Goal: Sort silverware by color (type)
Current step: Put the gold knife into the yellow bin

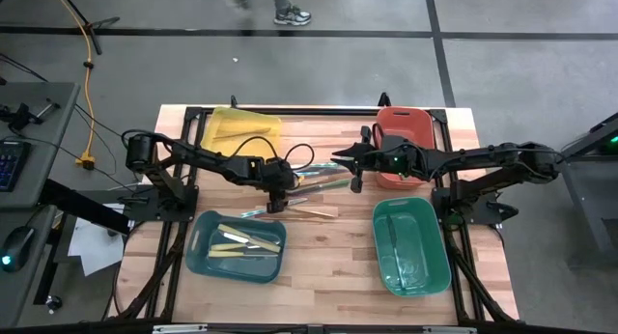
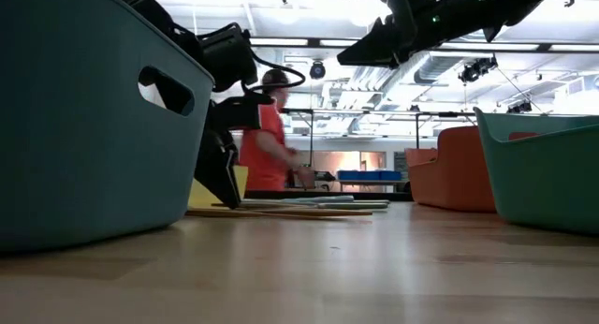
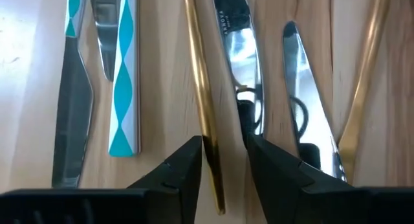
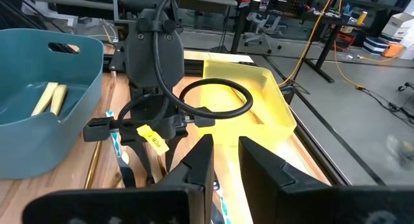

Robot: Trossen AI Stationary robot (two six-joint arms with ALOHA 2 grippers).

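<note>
Straddling a gold utensil (image 3: 206, 114) in the mid-table pile, left gripper (image 3: 223, 162) is spread. Thin, stiff, slippery: pinch mid-handle. Right gripper (image 1: 353, 160) hovers nearby, narrowly parted, empty.

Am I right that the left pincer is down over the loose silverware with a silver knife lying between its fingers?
Not quite: the left wrist view shows a gold utensil between the fingers of the left pincer, not a silver knife. The silver knife lies beside it.
</note>
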